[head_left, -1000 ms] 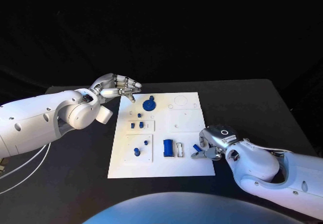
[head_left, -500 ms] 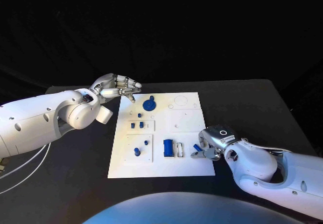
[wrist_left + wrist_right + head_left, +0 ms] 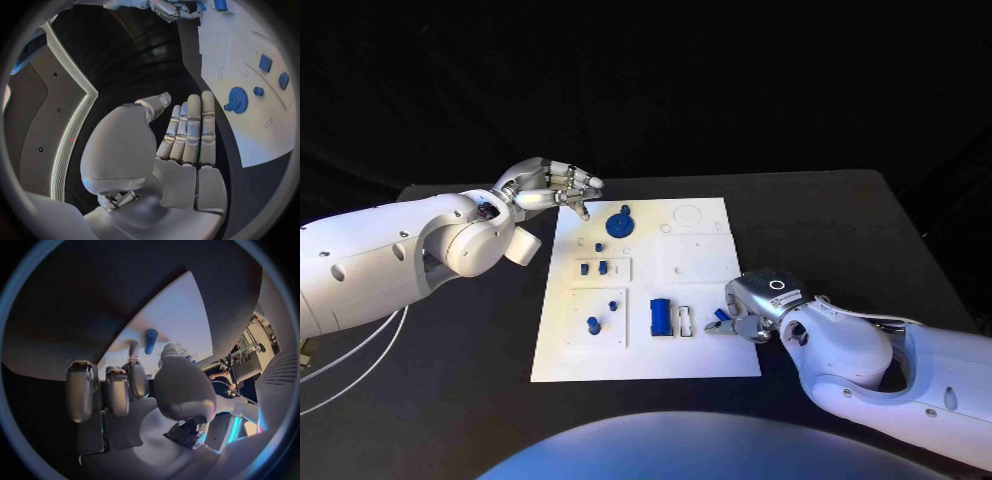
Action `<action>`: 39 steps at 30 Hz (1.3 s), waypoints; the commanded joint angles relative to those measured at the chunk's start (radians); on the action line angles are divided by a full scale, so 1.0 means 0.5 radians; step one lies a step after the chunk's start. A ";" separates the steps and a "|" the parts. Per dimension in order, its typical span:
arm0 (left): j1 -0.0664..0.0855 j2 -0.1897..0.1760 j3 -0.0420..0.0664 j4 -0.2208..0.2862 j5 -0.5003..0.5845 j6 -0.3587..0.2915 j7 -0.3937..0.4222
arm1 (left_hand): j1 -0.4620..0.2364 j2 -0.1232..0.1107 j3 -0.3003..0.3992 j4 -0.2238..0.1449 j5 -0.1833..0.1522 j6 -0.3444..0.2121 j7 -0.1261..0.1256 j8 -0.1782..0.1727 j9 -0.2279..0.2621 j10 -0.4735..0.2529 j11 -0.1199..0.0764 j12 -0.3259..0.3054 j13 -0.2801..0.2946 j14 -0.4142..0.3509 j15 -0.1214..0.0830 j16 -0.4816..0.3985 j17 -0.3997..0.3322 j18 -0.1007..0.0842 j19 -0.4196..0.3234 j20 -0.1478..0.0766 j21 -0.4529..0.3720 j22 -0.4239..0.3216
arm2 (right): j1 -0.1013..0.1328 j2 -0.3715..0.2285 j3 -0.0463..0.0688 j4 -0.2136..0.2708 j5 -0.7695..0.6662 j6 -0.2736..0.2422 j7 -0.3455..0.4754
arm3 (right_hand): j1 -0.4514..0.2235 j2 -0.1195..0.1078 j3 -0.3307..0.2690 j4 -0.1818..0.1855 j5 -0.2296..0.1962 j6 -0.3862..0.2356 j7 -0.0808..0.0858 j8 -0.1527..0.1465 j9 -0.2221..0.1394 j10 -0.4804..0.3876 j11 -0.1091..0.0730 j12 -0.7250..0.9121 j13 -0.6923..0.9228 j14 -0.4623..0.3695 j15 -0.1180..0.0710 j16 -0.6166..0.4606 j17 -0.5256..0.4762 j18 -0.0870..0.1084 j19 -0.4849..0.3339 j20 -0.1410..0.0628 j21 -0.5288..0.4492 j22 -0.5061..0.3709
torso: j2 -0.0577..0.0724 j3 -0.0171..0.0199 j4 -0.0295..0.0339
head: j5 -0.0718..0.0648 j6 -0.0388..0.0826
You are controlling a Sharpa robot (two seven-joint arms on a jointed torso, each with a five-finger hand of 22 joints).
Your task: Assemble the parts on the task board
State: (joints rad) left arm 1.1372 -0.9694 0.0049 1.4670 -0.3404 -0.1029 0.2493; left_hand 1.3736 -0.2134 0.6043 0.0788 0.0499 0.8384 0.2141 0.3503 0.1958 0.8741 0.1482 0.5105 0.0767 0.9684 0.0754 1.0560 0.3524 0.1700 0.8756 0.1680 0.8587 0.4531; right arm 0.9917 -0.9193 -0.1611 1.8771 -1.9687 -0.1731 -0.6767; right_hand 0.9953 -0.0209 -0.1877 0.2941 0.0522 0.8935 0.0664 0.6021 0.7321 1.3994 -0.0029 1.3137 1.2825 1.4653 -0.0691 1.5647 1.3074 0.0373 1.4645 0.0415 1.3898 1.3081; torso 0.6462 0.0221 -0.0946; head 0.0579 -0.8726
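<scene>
The white task board point(image 3: 711, 350) lies in the middle of the black table. On it are a round blue part point(image 3: 619, 222), a blue block point(image 3: 661, 316) and several small blue pieces. My right hand point(image 3: 759, 303) rests at the board's right edge near the front and pinches a small blue peg point(image 3: 721, 315) well above the plate. The right wrist view shows the blue peg point(image 3: 150, 340) between thumb and fingertip. My left hand point(image 3: 554, 184) hovers by the board's far left corner. In the left wrist view, the left hand point(image 3: 185, 150) has straight fingers and holds nothing, beside the round blue part point(image 3: 237, 100).
An empty white frame slot point(image 3: 685, 320) sits just right of the blue block. Round outlines point(image 3: 688, 215) mark the board's far right part. Black table surrounds the board on all sides; its far edge meets a dark backdrop.
My right hand has shifted slightly toward the board's middle with the blue peg. The left hand has not moved.
</scene>
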 commanded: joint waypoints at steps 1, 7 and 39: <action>0.001 0.001 0.001 0.005 -0.006 0.020 0.005 | -0.002 -0.005 0.001 0.003 0.010 -0.016 -0.002 0.010 -0.002 -0.010 0.002 0.009 -0.003 -0.006 -0.002 0.010 0.002 0.029 0.013 0.002 -0.012 -0.002 | -0.020 -0.008 -0.018 -0.016 0.073 0.174 -0.032 | 0.009 0.032 -0.028 -0.001 -0.007 -0.038 0.009 0.018 0.037 -0.071 0.005 -0.108 -0.086 0.201 0.019 -0.004 0.502 0.011 0.041 0.016 -0.037 0.375 | 0.001 0.0002 -0.001 | -0.001 0.000; 0.001 0.001 0.001 0.004 -0.008 0.019 0.003 | 0.000 -0.005 0.002 0.002 0.010 -0.016 -0.002 0.010 -0.002 -0.010 0.002 0.010 -0.003 -0.005 -0.002 0.011 0.002 0.029 0.014 0.001 -0.011 -0.002 | -0.020 -0.013 -0.019 -0.012 0.081 0.209 -0.035 | 0.130 0.009 -0.079 -0.003 -0.006 -0.084 0.019 0.034 0.102 -0.249 0.015 -0.407 -0.381 0.181 0.028 -0.041 0.453 0.025 0.014 0.025 -0.113 0.350 | 0.000 0.0003 -0.001 | 0.000 0.000; 0.001 -0.001 0.001 0.004 -0.013 0.018 0.003 | 0.008 -0.005 0.005 -0.003 0.010 -0.016 -0.002 0.011 -0.002 -0.010 0.001 0.011 -0.003 -0.004 -0.003 0.012 0.003 0.029 0.017 0.000 -0.010 -0.002 | -0.019 -0.112 -0.019 0.027 0.329 -0.503 0.160 | 0.535 -0.137 -0.007 0.002 -0.005 -0.045 0.085 -0.482 -0.218 -0.109 0.063 -0.331 -0.309 0.211 0.062 0.012 0.527 -0.028 0.132 0.047 0.130 0.452 | 0.000 -0.0008 -0.001 | -0.004 0.000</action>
State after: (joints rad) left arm 1.1371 -0.9705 0.0049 1.4663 -0.3450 -0.1029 0.2462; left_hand 1.3736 -0.2134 0.6043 0.0788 0.0499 0.8384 0.2141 0.3503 0.1958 0.8741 0.1482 0.5105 0.0767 0.9684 0.0754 1.0560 0.3524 0.1700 0.8756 0.1680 0.8587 0.4533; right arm 0.9839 -0.9737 -0.1696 1.8910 -1.8524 -0.3577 -0.6379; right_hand 1.2633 -0.0972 -0.1873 0.2945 0.0519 0.8682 0.1039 0.3649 0.6254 1.3418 0.0249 1.1453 1.1277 1.4653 -0.0440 1.5648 1.3073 0.0373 1.4665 0.0580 1.4524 1.3076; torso 0.6462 0.0221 -0.0951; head 0.0553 -0.8726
